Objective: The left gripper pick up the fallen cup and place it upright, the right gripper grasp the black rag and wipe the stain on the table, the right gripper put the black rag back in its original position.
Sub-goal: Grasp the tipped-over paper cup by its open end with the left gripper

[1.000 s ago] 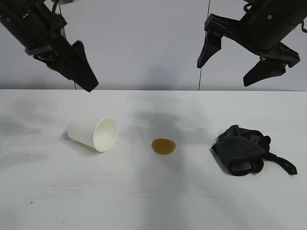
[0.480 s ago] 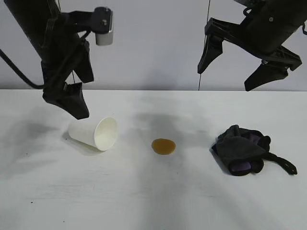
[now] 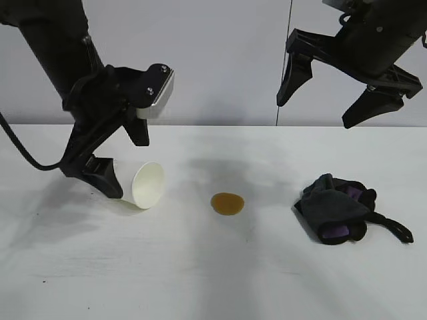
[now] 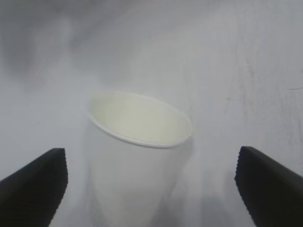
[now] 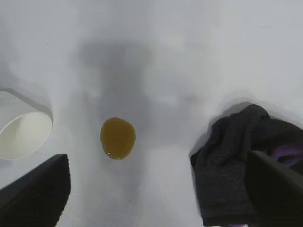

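My left gripper [image 3: 117,167] hangs low over the fallen cup [image 3: 147,186], fingers spread wide with the cup lying on its side between them, untouched. The cup rests on the white table [image 3: 200,267], mouth toward the stain [image 3: 227,203]. My right gripper [image 3: 340,93] hovers high above the black rag [image 3: 337,209], jaws wide apart and empty. The rag sits well right of the stain.

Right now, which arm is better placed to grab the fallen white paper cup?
Left. The left gripper is open, low beside the white paper cup, fingers straddling it in the wrist view. The right gripper hangs high above the black rag.
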